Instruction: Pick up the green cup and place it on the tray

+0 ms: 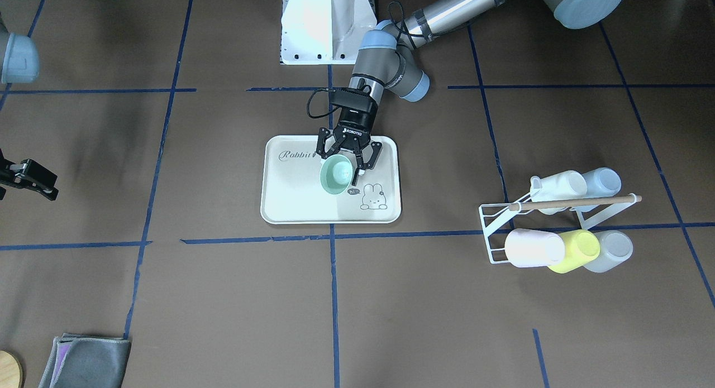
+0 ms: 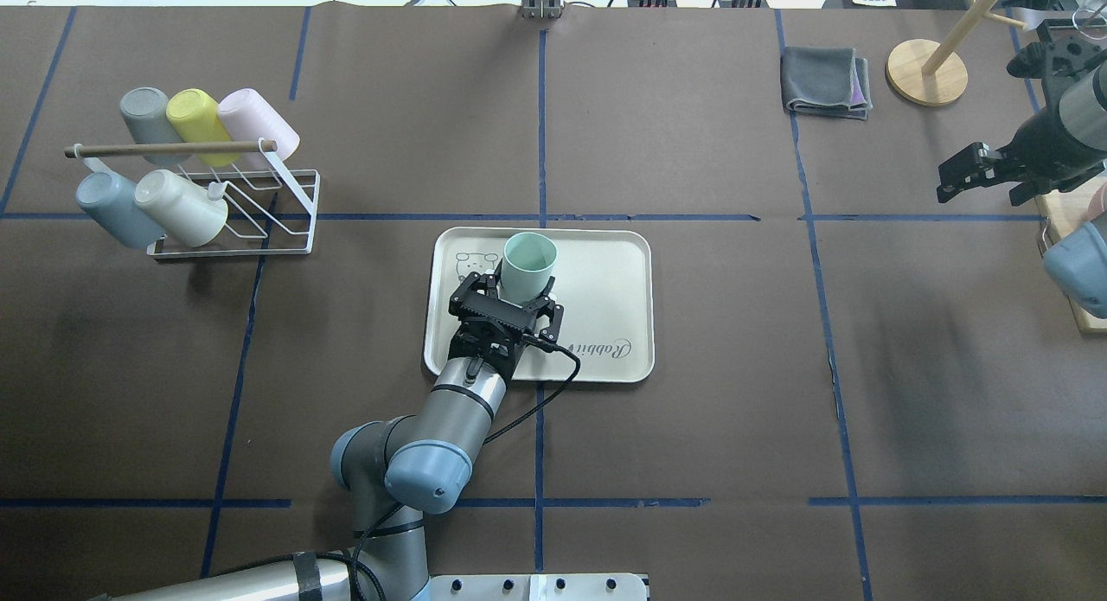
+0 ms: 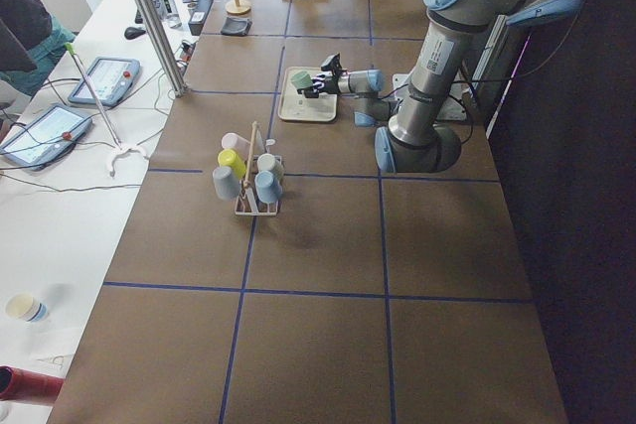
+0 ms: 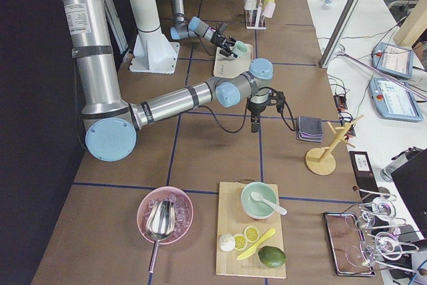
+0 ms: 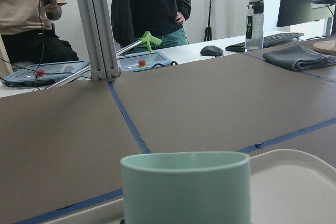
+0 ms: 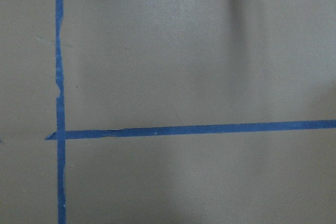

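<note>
The green cup [image 2: 529,264] [image 1: 335,176] stands upright on the cream tray [image 2: 605,272] [image 1: 296,192], near the bunny drawing. My left gripper [image 2: 510,283] [image 1: 342,166] is low over the tray, closed on the cup, with its fingers either side of it. The left wrist view shows the cup [image 5: 186,187] close up and centred, with the tray's rim [image 5: 294,182] behind it. My right gripper [image 2: 951,179] [image 1: 53,188] hangs open far off at the table's right side, over bare table.
A white wire rack [image 2: 285,212] [image 1: 494,237] with several cups, one of them yellow [image 2: 197,115], sits on the robot's left. A folded grey cloth [image 2: 826,82] and a wooden stand base [image 2: 927,72] lie at the far right. People stand beyond the table in the left wrist view.
</note>
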Controlling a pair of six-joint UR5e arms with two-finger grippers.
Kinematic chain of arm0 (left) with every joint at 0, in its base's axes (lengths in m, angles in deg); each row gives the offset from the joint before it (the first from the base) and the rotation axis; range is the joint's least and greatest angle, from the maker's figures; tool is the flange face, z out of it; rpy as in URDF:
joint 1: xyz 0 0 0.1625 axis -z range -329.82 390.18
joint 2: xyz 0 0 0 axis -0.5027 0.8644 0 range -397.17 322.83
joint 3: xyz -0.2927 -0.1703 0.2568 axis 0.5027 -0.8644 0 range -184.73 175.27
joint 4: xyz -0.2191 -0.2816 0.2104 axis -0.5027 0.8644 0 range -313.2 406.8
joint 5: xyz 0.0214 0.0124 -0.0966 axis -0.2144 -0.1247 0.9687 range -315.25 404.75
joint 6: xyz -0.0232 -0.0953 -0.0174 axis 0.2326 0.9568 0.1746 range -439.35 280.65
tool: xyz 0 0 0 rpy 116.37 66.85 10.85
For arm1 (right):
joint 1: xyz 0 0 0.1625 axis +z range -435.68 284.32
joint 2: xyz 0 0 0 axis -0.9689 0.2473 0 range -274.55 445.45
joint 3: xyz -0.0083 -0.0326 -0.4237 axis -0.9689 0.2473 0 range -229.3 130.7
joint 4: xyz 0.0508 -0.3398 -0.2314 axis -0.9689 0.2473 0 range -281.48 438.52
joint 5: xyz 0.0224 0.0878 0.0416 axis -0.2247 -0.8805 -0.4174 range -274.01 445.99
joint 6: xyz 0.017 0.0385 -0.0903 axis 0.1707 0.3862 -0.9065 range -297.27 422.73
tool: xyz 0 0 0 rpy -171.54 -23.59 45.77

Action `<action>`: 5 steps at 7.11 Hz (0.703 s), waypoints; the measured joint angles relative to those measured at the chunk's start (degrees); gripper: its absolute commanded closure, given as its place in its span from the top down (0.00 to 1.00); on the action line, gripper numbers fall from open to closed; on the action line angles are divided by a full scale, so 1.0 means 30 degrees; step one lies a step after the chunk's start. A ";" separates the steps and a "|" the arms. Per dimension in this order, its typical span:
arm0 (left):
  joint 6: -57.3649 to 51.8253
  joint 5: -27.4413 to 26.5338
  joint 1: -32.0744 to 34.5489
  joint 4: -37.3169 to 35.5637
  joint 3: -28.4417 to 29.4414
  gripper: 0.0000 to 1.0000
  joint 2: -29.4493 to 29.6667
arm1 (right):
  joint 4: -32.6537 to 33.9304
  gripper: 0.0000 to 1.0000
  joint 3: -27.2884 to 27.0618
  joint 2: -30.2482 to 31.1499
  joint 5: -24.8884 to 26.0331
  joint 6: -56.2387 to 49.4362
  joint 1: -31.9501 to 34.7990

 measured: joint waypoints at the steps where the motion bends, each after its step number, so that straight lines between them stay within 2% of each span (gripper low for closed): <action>1: -0.0008 0.0099 0.0009 0.0000 -0.0030 0.70 0.0001 | 0.0000 1.00 0.0000 0.0000 0.0007 0.0000 0.0000; 5: -0.0003 0.0205 0.0038 0.0000 -0.0230 0.74 0.0002 | -0.0007 1.00 0.0000 0.0000 0.0011 0.0026 -0.0025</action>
